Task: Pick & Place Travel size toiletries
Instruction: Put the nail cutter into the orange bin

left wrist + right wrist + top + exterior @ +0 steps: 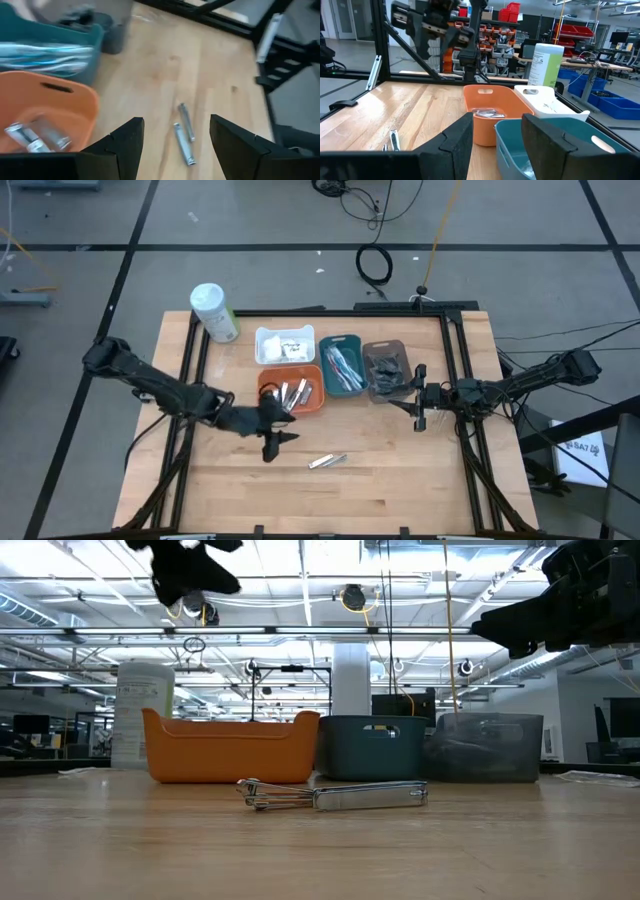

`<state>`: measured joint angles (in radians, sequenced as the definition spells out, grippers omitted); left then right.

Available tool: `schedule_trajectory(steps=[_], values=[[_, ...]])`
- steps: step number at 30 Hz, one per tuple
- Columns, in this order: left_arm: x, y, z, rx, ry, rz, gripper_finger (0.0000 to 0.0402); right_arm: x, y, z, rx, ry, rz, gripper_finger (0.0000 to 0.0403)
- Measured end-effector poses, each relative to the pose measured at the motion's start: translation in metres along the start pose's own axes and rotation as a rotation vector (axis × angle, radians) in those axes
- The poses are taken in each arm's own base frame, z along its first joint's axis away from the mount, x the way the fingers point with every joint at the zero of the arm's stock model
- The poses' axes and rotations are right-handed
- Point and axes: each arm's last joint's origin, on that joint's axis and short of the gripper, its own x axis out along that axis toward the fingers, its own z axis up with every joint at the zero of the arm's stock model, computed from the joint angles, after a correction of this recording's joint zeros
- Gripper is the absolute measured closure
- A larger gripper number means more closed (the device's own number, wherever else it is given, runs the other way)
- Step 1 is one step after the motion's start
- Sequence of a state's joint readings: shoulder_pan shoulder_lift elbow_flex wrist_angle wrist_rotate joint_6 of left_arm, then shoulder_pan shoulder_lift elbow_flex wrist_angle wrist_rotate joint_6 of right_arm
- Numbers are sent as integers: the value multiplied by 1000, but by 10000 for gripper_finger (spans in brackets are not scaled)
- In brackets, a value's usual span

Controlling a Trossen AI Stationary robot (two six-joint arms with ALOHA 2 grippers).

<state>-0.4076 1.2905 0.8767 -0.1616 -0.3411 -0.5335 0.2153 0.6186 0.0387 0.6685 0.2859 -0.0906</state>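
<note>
**Left tool released beside orange tray**

Left tool [272, 432] hangs over the tabletop [400, 470] at the orange tray's [268, 385] near edge, fingers spread, nothing held. Silvery nail clippers lie inside that tray; two more nail clippers on bare wood nearby. Right tool [419, 402] beside grey tray [388, 368], parted, empty. Toothbrushes [345, 368] in teal tray [340, 340].

Left wrist camera: open fingers over two nail clippers on the table

The left gripper [172, 145] hangs with fingers apart above two silvery nail clippers lying side by side on the wooden table [150, 65]; the orange tray [75, 100] beside them holds more nail clippers, with the teal tray [85, 75] of toothbrushes [45, 55] behind.
</note>
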Motion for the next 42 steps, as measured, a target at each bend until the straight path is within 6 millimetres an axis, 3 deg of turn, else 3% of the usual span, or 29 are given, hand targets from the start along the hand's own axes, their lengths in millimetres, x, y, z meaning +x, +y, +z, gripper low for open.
schedule_trajectory(steps=[4, 7, 17, 21, 27, 33, 42], values=[[2, -22, -6, 17, 33, 56, 179, 0, 0, 0, 0, 0, -1, 248], [17, -40, -11, 28, 70, 49, 179, 0, 0, -1, -2, 6, 0, 248], [105, -87, -34, 186, 266, 114, 179, 0, 0, 0, -1, 2, -1, 248], [129, -88, -47, 220, 338, 162, 179, 0, 0, -1, -2, 7, 0, 248], [151, -73, -68, 158, 443, 235, 179, 0, 0, 0, -1, 2, 0, 248], [163, -60, -77, 117, 500, 288, 179, 0, 0, 0, -1, 2, -1, 248], [166, -52, -74, 143, 541, 270, 179, 0, 0, 0, -1, 1, 0, 248]])
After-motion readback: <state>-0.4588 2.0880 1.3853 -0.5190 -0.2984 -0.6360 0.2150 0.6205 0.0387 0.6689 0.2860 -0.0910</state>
